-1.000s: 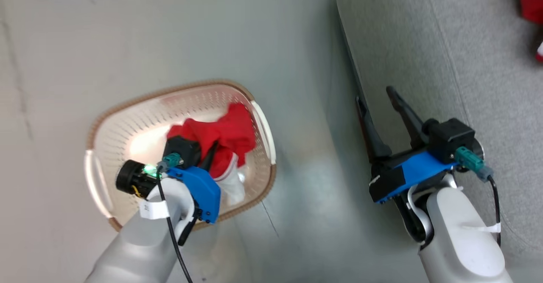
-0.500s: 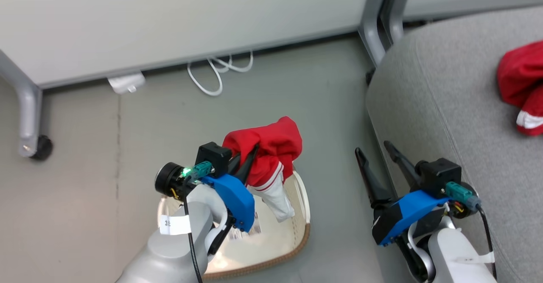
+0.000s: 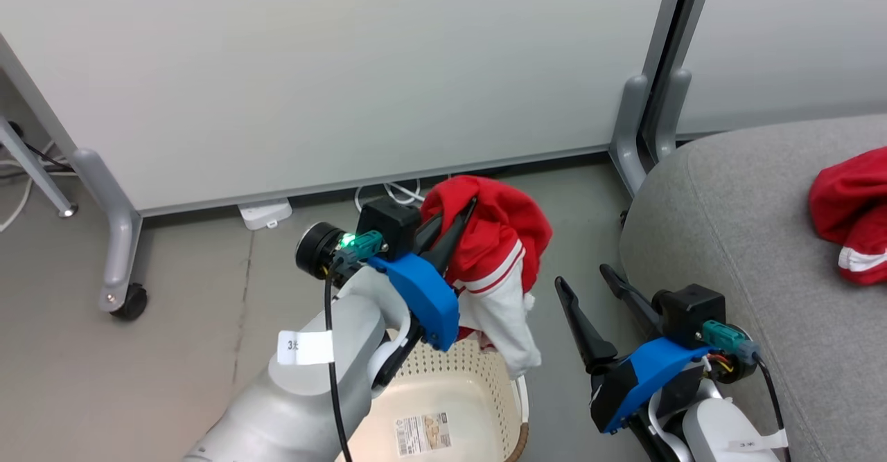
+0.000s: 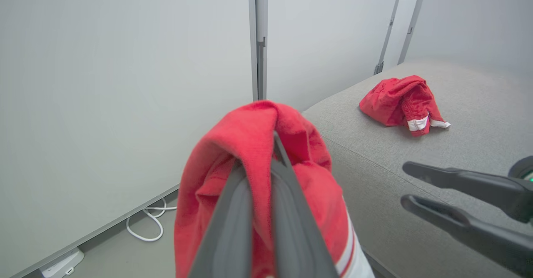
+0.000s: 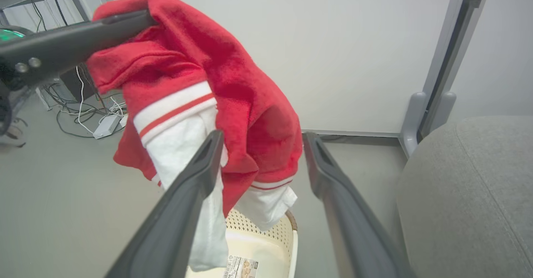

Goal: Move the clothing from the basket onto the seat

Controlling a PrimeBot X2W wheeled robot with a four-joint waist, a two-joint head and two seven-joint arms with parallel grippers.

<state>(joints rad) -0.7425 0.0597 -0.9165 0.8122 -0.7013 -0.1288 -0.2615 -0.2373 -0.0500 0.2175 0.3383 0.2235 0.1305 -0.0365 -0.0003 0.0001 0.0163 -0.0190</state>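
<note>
Shut tight: the left pincer (image 3: pixel 459 211), clamped on a red garment (image 3: pixel 499 240) with white stripes and a white panel, fabric draped over the fingers and hanging free. A second ago down inside the cream basket (image 3: pixel 485 368), garment bunched on its floor; now raised clear above the rim, white hem dangling just over the basket. Visible part of the basket bare apart from a label sticker (image 3: pixel 420 434). Spread wide and holding nothing: the right pincer (image 3: pixel 582 275), low beside the grey seat (image 3: pixel 748 240). Already lying on the seat, well apart from the held one: a second red garment (image 3: pixel 849 212). Judged as the last pick done and the carry begun. Remaining: a swing across to the seat and a release there.
</note>
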